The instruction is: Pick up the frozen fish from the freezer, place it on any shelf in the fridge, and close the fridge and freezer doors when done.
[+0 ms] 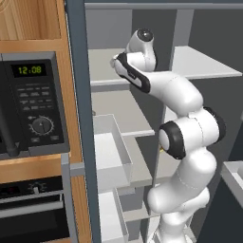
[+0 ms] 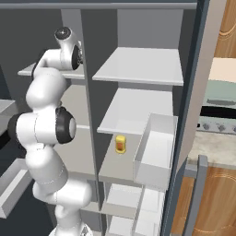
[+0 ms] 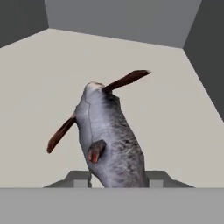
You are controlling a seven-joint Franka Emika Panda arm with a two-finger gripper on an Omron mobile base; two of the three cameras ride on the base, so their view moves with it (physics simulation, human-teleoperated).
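Grey inner walls enclose the freezer (image 1: 114, 28), whose pale, flat, matte shelf (image 3: 39, 87) is seen from the hand camera, with bare board on all sides up to the back and side walls. The frozen fish (image 3: 109, 140), a mottled grey lumpy body with thin reddish-brown fins, is shown tilted up between the dark tips of the claw (image 3: 117, 177), which are closed against its lower end. In the neighbouring fridge (image 2: 138, 106), a small yellow jar (image 2: 120, 144) stands beside a white bin (image 2: 156, 147).

frozen fish (image 3: 109, 140) tail end behind tool (image 3: 118, 178)
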